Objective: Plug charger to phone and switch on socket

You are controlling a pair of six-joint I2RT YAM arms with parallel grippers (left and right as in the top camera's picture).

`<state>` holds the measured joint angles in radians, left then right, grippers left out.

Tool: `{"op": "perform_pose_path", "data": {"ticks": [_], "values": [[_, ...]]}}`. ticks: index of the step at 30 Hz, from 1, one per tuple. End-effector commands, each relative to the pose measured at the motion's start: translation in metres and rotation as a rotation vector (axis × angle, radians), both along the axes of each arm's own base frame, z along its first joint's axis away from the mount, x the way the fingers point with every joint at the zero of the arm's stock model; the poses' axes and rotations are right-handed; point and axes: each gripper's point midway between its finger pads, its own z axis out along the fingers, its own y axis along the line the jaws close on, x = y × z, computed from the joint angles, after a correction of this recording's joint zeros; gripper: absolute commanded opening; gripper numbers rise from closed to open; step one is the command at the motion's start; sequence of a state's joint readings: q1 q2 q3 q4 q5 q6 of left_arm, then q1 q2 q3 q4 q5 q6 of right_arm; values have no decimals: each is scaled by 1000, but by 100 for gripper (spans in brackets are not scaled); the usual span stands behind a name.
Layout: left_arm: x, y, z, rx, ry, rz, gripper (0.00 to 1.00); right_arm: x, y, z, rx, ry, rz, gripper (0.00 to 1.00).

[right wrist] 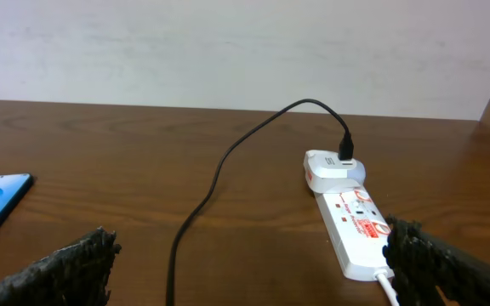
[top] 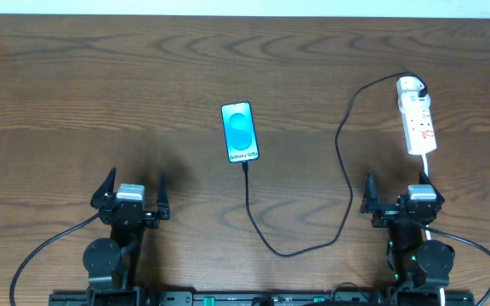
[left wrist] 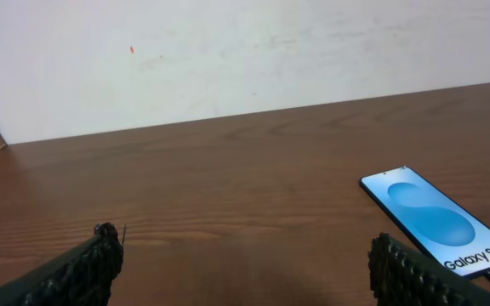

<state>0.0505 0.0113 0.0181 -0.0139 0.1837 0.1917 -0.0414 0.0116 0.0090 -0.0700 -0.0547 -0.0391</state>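
While the phone (top: 240,133) lies flat near the middle of the table (top: 100,85), its blue screen faces up. The black charger (top: 350,195) touches the short end of the phone that is closest to the near edge. From there the wire runs toward the near edge, bends, and goes up to the far end of the white socket (top: 418,119). The socket lies by the right edge. The left gripper (top: 134,185) sits by the near edge, fingers spread wide, holding nothing. The right gripper (top: 398,194) sits just below the socket, spread wide too, with nothing in it.
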Motion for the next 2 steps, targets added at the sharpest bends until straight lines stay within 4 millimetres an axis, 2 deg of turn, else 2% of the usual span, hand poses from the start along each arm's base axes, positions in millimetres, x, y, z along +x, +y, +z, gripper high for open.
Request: {"op": "perform_pose_path", "data": {"ticks": [1, 2], "values": [[-1, -1, -16, 10, 51, -7, 93, 0, 2, -1, -7, -1, 8, 99], [-1, -1, -16, 10, 51, -7, 93, 0, 2, -1, -7, -1, 8, 99]]}}
